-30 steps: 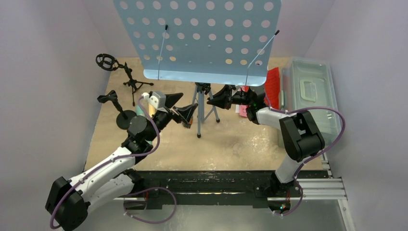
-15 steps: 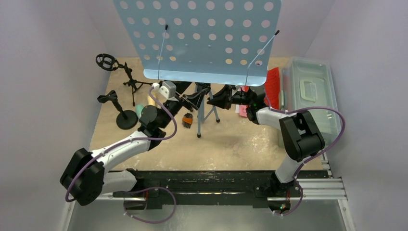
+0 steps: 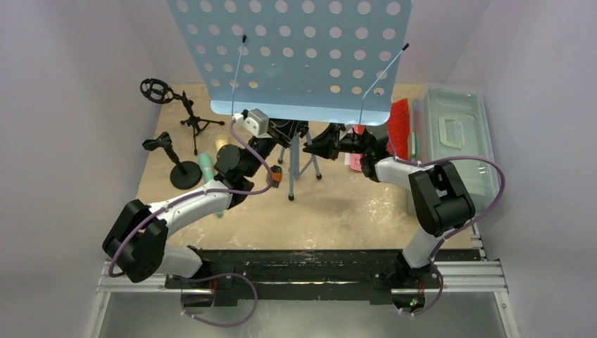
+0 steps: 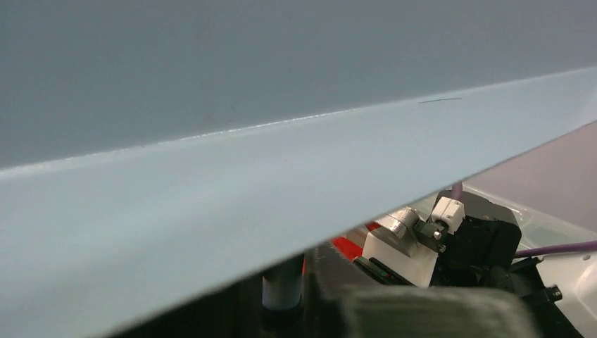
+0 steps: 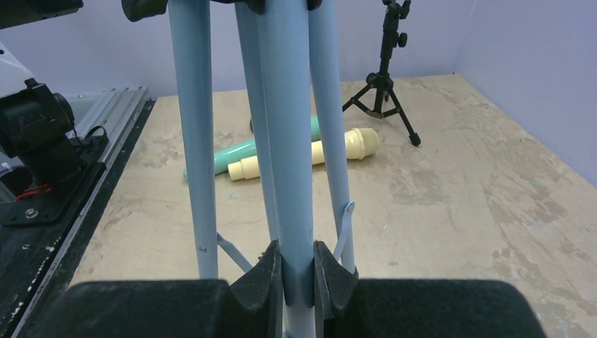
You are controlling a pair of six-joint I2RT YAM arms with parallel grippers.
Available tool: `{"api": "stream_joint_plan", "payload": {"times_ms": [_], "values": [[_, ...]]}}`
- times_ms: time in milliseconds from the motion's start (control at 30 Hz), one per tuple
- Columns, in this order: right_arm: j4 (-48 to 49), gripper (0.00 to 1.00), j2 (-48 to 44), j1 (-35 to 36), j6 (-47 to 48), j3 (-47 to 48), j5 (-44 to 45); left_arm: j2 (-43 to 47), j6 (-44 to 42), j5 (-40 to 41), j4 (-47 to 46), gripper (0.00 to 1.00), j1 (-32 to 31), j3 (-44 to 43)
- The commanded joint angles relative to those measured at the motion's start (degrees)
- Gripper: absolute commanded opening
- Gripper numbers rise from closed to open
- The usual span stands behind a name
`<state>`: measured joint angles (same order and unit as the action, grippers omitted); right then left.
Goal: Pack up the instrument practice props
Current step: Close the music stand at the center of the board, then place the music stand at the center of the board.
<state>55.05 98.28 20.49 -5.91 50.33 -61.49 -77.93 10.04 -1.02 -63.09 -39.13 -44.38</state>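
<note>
The light-blue tripod [image 3: 294, 165] stands mid-table with its perforated tray [image 3: 296, 49] overhead. My right gripper [image 3: 310, 146] is shut on the tripod's centre pole [image 5: 288, 176], which sits between its pads [image 5: 264, 278]. My left gripper [image 3: 285, 132] is tucked under the tray's lower edge. In the left wrist view it [image 4: 283, 310] closes round the upper pole [image 4: 281, 289] beneath the tray's underside [image 4: 211, 176]. A mint-green microphone [image 5: 232, 155] and a yellow microphone [image 5: 331, 149] lie on the table. Red pages [image 3: 400, 120] stand at the right.
Two small black microphone stands, a tripod [image 3: 193, 121] and a round-based one [image 3: 184, 172], are at the back left. A translucent grey tub [image 3: 457, 134] lies along the right wall. A small black and orange thing [image 3: 275, 176] lies by the tripod's left leg.
My left arm swung up and to the right, from above the table to under the tray, and its jaws closed on the pole. The right arm has not moved.
</note>
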Motion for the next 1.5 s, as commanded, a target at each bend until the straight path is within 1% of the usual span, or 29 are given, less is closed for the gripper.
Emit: {"api": "stream_joint_plan", "payload": {"times_ms": [0,100,200,300,433,567,767,833,900,1133,1333,1467], "values": [[4.0,0.0,-2.31,-0.45,-5.43,0.97,-0.3,-0.4,-2.54,2.46,1.2,0.0,-0.29,-4.02],[3.37,0.0,-4.35,-0.45,-8.88,2.79,-0.06,0.13,-3.45,4.63,3.74,0.0,-0.26,-6.67],[1.94,0.0,-7.94,-0.46,-11.61,4.72,0.42,-0.04,-3.1,6.59,7.31,0.0,-0.28,-12.05],[-2.24,0.0,-11.39,-0.54,-12.74,7.32,1.5,-0.52,-1.47,7.09,9.17,0.0,-0.29,-16.17],[-12.24,0.0,-15.09,-0.61,-11.24,10.93,2.09,-0.64,2.43,7.67,10.92,0.0,-0.29,-20.04],[-27.42,0.0,-18.44,-0.64,-3.78,14.72,3.62,0.47,6.69,8.73,14.35,0.0,-0.25,-21.53],[-44.04,0.0,-23.75,-0.64,3.47,15.12,4.12,3.36,13.12,12.93,14.79,0.0,-0.29,-17.65],[-47.16,0.0,-25.25,-0.64,4.05,14.21,2.82,3.87,15.3,13.01,14.71,0.0,-0.29,-16.04],[-52.84,0.0,-26.3,-0.63,6.42,14.61,3.72,4.22,17.42,12.92,14.46,0.0,-0.32,-14.76],[-71.31,0.0,-26.88,-0.63,17.44,17.11,5.96,3.88,23.04,15.9,11.61,0.0,-2.22,-7.75],[-81.19,0.0,-25.59,-0.74,23.39,15.33,9.09,1.96,27.55,21.16,7.21,0.0,-4.41,-1.55],[-83.55,0.0,-24.65,-1.18,24.85,13.97,11.64,-0.12,30.36,25.12,5.2,0.0,-5.24,1.23]]}}
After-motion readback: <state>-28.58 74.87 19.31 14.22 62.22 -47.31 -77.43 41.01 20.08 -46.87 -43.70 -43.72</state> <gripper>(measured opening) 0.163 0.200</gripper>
